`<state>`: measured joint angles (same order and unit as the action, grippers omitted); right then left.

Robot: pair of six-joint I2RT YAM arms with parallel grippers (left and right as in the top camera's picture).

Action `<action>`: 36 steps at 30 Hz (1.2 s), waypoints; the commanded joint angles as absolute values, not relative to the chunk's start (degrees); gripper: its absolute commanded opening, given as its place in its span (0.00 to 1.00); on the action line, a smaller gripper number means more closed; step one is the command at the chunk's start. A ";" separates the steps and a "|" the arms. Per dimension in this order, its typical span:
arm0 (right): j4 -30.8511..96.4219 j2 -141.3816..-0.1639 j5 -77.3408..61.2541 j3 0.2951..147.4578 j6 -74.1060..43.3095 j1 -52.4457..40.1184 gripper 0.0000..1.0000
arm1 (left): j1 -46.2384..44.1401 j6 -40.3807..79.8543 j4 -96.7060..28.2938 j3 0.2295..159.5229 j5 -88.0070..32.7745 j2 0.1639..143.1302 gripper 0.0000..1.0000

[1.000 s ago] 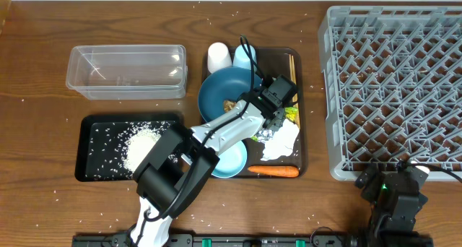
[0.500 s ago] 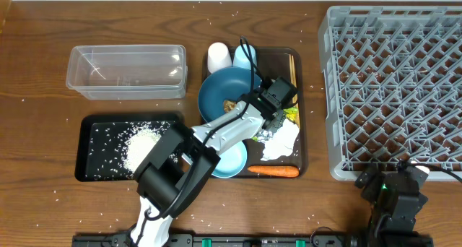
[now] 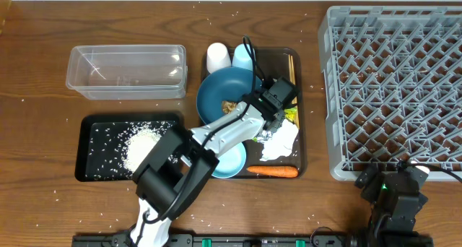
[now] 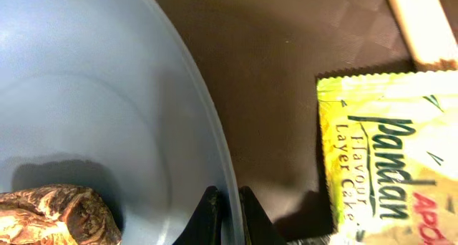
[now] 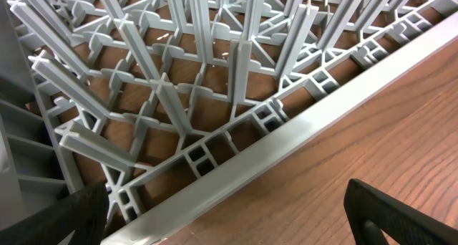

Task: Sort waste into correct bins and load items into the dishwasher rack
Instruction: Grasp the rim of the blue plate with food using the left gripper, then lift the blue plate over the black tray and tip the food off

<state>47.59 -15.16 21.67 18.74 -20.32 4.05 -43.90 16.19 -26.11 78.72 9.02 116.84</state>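
The rim of the dark-blue dish [image 4: 86, 94] is pinched between the 2 fingers [image 4: 207, 218] of the left gripper [image 4: 227, 215], 1 finger inside the dish and 1 outside it over the brown serving tray [image 4: 286, 73]. In the left wrist view a brown food lump [image 4: 57, 215] is seen inside the dish, to the left of the fingers, and a yellow-green packet [image 4: 386, 152] is seen lying flat on the tray to their right, with the chopsticks [image 4: 422, 23] beyond it. From overhead, the crumpled foil [image 3: 263, 136] and the white napkin [image 3: 281, 140] are seen just beside the gripper, on the arm's side of it, and the carrot [image 3: 273, 171] at the tray's near edge. The right gripper [image 5: 225, 202] is held low over the table [image 5: 372, 130] with its 2 fingers [image 5: 401, 216] spread wide and nothing between them; the near wall of the grey dishwasher rack [image 5: 236, 152] is seen just ahead of them.
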 commanded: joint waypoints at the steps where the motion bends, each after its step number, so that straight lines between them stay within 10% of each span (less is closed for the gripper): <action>1: 47.62 -15.07 22.26 19.40 -19.66 4.43 0.99 | -43.33 18.02 -27.35 78.24 1.83 114.65 0.06; 36: 47.64 -15.07 22.24 19.38 -19.66 4.43 0.99 | -32.56 23.66 -47.31 78.24 -4.69 76.86 0.06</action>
